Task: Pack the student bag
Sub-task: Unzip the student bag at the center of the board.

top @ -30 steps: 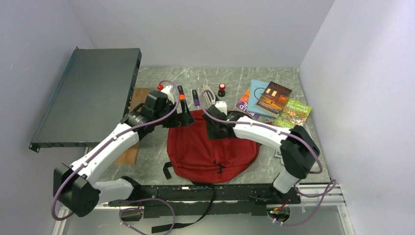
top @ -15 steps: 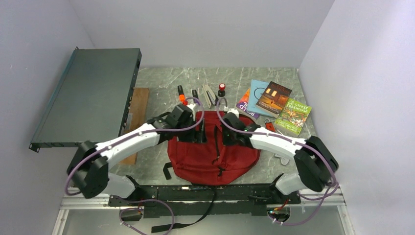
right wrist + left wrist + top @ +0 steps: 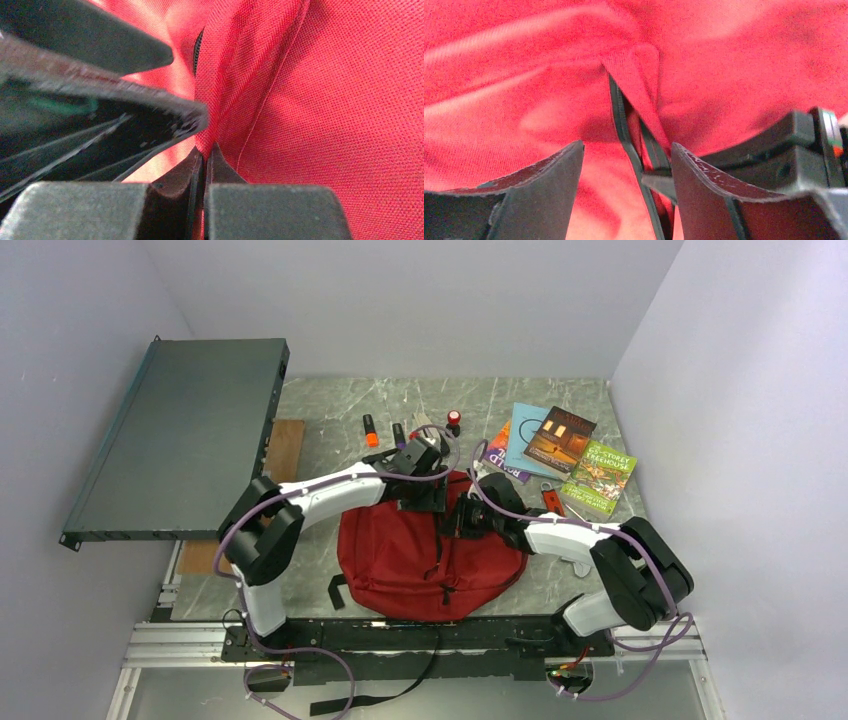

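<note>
One red student bag (image 3: 400, 560) lies flat on the marble-patterned surface (image 3: 330, 420) just ahead of the arm bases, with its black zipper (image 3: 624, 130) running up the middle. The left arm bends sharply at the elbow and reaches rightward over the bag's far edge, the left fingers (image 3: 428, 498) spread wide to either side of the zipper. The right arm folds low across the bag from the right, the right fingers (image 3: 463, 520) pressed together on a raised fold of red fabric beside the zipper. Beyond the bag lies an orange-capped marker (image 3: 369, 430). Picture books (image 3: 560, 445) fan out at far right, and a dark rack panel (image 3: 190, 435) sits at left.
</note>
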